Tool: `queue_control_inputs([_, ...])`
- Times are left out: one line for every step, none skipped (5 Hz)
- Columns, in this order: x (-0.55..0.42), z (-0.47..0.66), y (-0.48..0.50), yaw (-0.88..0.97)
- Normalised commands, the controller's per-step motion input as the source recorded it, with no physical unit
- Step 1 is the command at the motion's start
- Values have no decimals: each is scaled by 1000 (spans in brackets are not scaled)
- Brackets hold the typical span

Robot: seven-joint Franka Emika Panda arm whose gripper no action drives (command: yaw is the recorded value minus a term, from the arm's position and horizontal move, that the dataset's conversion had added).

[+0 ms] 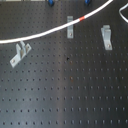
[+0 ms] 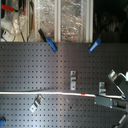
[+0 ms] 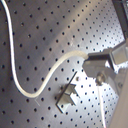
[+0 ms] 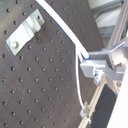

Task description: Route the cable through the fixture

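Both jaws of the gripper (image 4: 89,64) are closed tight on the white cable (image 4: 64,29), pinching it partway along.

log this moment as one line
gripper: shut on cable | red band: beside middle clip | clips: three, none threaded | board: black pegboard

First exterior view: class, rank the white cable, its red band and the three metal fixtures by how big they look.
1. cable, longest by far.
2. The three fixtures, left, middle, right, look alike; they lie at different angles, so no ranking.
3. red band, smallest.
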Motion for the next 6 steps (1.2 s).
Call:
queue_control_inputs([-2,1,54,0])
queue_control_inputs([-50,2,121,-203])
queue_control_inputs([-68,0,72,-880])
queue_control_inputs([-7,0,39,0])
queue_control_inputs([-811,147,-172,151])
queue_control_inputs([-51,0,-9,0])
